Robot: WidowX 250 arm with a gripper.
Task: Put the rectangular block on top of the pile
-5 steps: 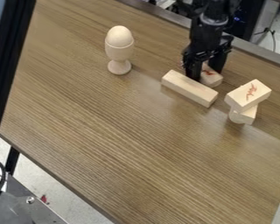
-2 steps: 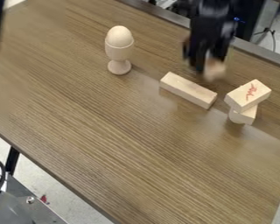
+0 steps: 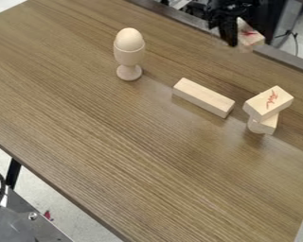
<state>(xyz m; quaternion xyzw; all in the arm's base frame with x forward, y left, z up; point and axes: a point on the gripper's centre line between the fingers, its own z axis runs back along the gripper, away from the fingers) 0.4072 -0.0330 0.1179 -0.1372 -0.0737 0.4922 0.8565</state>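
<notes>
High at the table's far edge, my gripper (image 3: 236,34) is closed on a rectangular block (image 3: 249,36) with a red mark, held up off the surface. Below and to its right stands the pile: a rectangular block with red writing (image 3: 271,101) lies across another wooden piece (image 3: 264,125). A longer plain rectangular block (image 3: 203,98) lies flat on the table, left of the pile.
A wooden egg in an egg cup (image 3: 129,54) stands on the table (image 3: 116,156) at upper left. The table's far edge runs behind the held block.
My gripper has lifted the red-marked block off the table, beside the long block, and carried it up and to the right. The long block has shifted slightly.
</notes>
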